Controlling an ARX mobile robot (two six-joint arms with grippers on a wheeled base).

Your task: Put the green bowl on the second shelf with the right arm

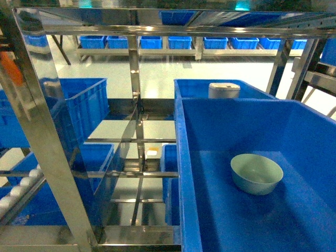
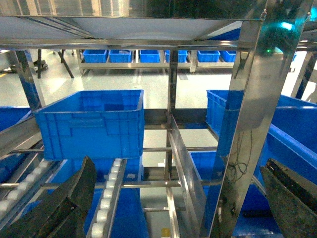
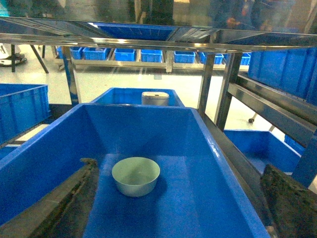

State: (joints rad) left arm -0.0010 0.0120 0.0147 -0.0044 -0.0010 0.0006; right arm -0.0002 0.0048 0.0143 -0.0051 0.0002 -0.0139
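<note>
- In the right wrist view, the right gripper [image 3: 173, 198] is showing only as two dark, worn fingers [image 3: 64, 201] at the bottom corners, spread wide apart and holding nothing.
- The green bowl [image 3: 135, 175] is sitting upright between those fingers and a little beyond them, touched by neither, on the floor of a big blue crate [image 3: 208, 163].
- In the head view the same bowl [image 1: 256, 174] is lying near the crate's middle, and no arm is showing in that view.
- That crate [image 1: 185, 157] is resting on a tier of the steel rack [image 1: 137, 110], on its right side.
- In the left wrist view, the left gripper [image 2: 178, 198] is also showing wide-spread dark fingers [image 2: 69, 203] at the lower corners, with nothing between them but the rack's roller rail [image 2: 110, 191].
- Just behind the near crate, a second blue crate [image 1: 226, 86] is holding a white container [image 1: 224, 90], which is standing upright against its front wall.
- On the left side of the rack, another blue crate [image 2: 91, 124] is sitting on the white rollers, well apart from the bowl.
- Far off across the pale floor, a row of small blue bins [image 1: 152, 42] is lining a low shelf.
</note>
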